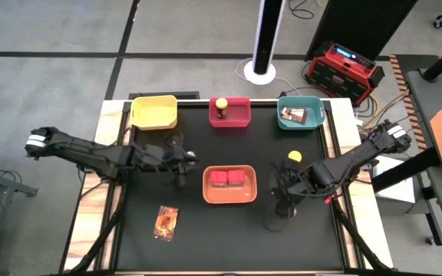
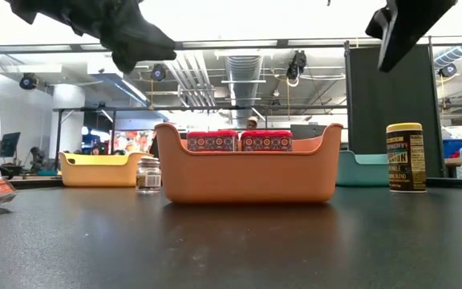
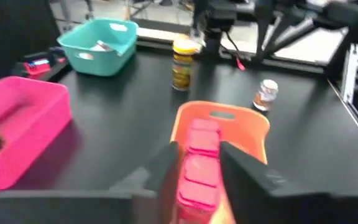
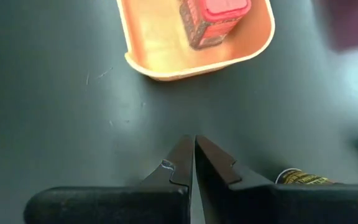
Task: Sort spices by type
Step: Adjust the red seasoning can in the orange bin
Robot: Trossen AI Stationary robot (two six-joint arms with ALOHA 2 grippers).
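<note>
Two red tubs (image 1: 229, 179) stand in the orange tray (image 1: 208, 193) at mid-table. One yellow-lidded jar (image 1: 222, 107) is in the pink tray (image 1: 240, 119); another (image 1: 294, 157) stands on the table. A packet (image 1: 291, 116) lies in the teal tray (image 1: 313, 115), and another packet (image 1: 166, 222) lies flat near the front left. A clear shaker (image 2: 148, 174) stands left of the orange tray, another (image 3: 266, 94) beyond it. My left gripper (image 3: 194, 152) hovers open just left of the orange tray. My right gripper (image 4: 194, 140) is shut and empty above the table, beside the loose jar (image 4: 303, 177).
A yellow tray (image 1: 154, 112) stands at the far left of the black mat, in a row with the pink and teal trays along the far edge. Bare mat lies along the near edge. A red case (image 1: 344, 73) sits on the floor beyond the table.
</note>
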